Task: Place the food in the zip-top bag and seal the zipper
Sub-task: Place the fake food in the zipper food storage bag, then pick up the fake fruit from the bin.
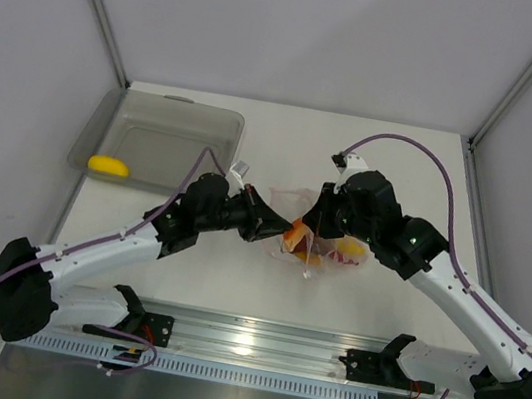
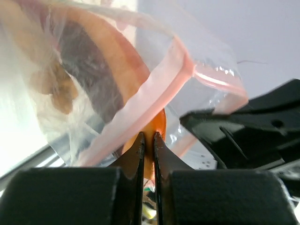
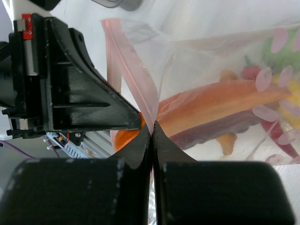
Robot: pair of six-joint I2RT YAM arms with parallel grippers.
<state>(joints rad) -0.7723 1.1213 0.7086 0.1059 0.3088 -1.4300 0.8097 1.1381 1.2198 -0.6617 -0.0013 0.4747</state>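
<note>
Mid-table, between my wrists: the zip-top bag (image 3: 225, 56), held by my right arm, with its mouth facing my left arm.
Right gripper (image 3: 151, 129): clamped tight on the bag's mouth edge. The zipper (image 3: 129, 65) runs straight down into my fingertips.
Left gripper (image 2: 149, 140): pinched almost closed on an orange end. I take it for the tip of the orange-red slice (image 3: 211, 105). I cannot tell whether bag film lies between pad and food.
Contents: the slice lies lengthwise inside the bag. Red, yellow and green pieces are bunched at the far end, too blurred to sort.
Outside: one yellow piece (image 1: 108, 165) sits in the grey tray (image 1: 222, 127), well apart from the bag.
Handling, bag: thin, crinkly and limp, with no shape of its own, and the film looks slick. The pink strip is the only stiffer part, so that is the place to take hold, one gripper toward each end.
Handling, food: light, hard toy pieces with smooth skins, likely to slip. Best pinched across the thin side.
Judgement: the mouth gapes open and loading is unfinished, so sealing comes later.
</note>
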